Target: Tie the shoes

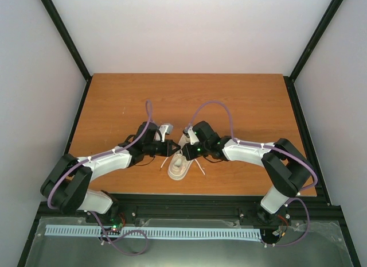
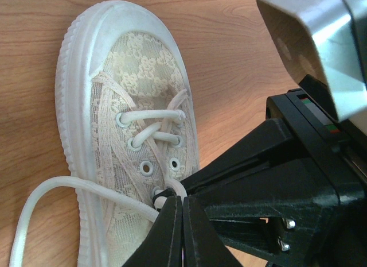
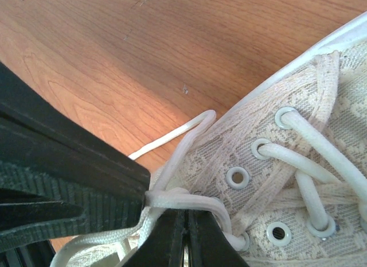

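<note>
Left gripper [image 2: 182, 205] fingers pressed together, lower centre, seemingly pinching lace [image 2: 150, 114]; right gripper [image 3: 184, 218] closed on lace strands at frame bottom. Cream sneaker [image 1: 179, 166] centre of wooden table [image 1: 229, 95].

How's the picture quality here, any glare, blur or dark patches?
Top external: even soft light, sneaker small but sharp. Left wrist: glare on the silver housing, black jaws nearly featureless. Right wrist: bright warm patch on the table, laces crisp, black jaws dark and soft.
</note>
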Controlling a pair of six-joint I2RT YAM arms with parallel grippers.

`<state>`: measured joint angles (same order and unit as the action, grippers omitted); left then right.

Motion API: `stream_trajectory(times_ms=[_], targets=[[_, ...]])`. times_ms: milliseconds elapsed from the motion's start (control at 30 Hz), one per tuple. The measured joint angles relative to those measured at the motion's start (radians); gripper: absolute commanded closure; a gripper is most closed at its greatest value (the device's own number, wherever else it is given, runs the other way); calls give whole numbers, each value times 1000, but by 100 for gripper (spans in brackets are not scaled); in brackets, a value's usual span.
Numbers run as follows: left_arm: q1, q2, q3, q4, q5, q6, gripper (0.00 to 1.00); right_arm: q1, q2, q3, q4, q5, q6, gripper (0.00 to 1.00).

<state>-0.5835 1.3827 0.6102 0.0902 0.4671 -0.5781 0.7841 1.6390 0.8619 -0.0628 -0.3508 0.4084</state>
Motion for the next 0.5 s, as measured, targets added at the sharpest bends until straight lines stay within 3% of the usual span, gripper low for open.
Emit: stream_trajectory(times_ms=[233,500], targets=[[0,-5,-6,0,42,37,94,2,0,-8,10,3,4,97],[0,-49,-6,-28,36,72,58,2,0,-26,31,3,11,97]])
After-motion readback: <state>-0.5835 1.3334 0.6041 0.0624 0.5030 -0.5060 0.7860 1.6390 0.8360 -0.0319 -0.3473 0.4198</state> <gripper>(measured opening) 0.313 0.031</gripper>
